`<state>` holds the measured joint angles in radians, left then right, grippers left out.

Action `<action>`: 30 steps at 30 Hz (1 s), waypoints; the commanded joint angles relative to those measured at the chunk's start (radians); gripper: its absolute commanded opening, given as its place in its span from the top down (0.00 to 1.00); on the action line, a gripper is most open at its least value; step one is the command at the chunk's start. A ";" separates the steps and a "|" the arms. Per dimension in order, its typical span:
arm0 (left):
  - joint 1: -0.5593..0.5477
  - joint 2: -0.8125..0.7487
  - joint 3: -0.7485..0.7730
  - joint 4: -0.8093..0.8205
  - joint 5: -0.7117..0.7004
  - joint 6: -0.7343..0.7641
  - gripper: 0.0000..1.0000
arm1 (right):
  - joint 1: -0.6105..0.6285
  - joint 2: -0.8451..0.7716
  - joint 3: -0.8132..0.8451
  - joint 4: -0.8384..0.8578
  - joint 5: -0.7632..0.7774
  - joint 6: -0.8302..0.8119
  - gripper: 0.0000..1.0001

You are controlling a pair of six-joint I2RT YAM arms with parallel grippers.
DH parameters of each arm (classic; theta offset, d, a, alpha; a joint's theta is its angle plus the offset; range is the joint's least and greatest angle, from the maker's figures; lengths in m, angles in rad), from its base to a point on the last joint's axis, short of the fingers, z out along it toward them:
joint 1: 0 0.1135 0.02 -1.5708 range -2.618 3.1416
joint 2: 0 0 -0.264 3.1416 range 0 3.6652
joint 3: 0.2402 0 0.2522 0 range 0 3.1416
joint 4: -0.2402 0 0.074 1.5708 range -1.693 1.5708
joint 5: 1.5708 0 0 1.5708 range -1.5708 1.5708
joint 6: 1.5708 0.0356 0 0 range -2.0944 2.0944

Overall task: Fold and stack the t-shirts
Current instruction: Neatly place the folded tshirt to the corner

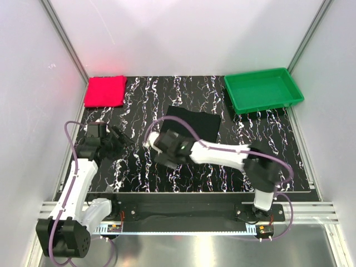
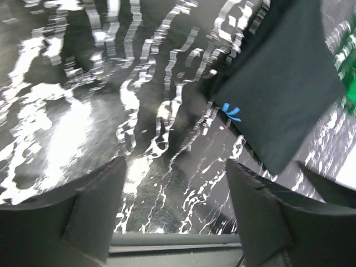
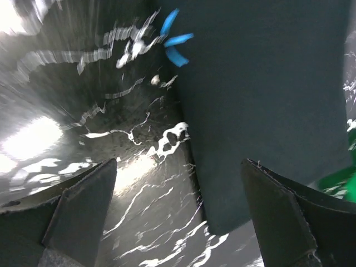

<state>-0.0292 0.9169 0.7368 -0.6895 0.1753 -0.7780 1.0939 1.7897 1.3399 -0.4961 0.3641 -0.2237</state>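
The black t-shirt [image 1: 194, 122] lies folded into a flat rectangle at the middle of the table. The pinkish-red t-shirt [image 1: 104, 91] lies folded at the far left corner. My right gripper [image 1: 166, 146] hovers at the black shirt's near left corner. In the right wrist view that gripper [image 3: 181, 206] is open and empty over the edge of the black t-shirt [image 3: 261, 94], which carries a small blue mark [image 3: 175, 39]. My left gripper [image 1: 118, 140] is over bare table left of the black shirt. It [image 2: 175, 206] is open and empty, with the black t-shirt [image 2: 283, 83] ahead to the right.
A green plastic tray [image 1: 263, 89] stands at the far right of the black marbled table [image 1: 139, 167]; a sliver of the tray [image 3: 339, 181] shows in the right wrist view. White walls close in the left, right and back sides.
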 commanded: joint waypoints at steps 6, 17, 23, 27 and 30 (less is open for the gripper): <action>0.077 0.008 0.133 -0.191 -0.091 -0.106 0.18 | 0.043 0.163 0.004 0.126 0.196 -0.236 0.24; 0.137 0.076 0.148 -0.222 -0.077 -0.136 0.17 | 0.040 0.310 0.028 0.201 0.208 -0.348 0.28; 0.163 0.085 0.151 -0.226 -0.106 -0.136 0.16 | 0.012 0.342 0.034 0.228 0.179 -0.375 0.37; 0.179 0.085 0.157 -0.228 -0.100 -0.142 0.16 | -0.014 0.366 0.059 0.232 0.188 -0.387 0.44; 0.181 0.114 0.162 -0.232 -0.083 -0.135 0.15 | -0.026 0.352 0.070 0.232 0.170 -0.385 0.59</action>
<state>0.1463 1.0183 0.8543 -0.9283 0.0937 -0.9104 1.0874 2.1178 1.3933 -0.2554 0.5812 -0.6121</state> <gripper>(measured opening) 0.843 0.440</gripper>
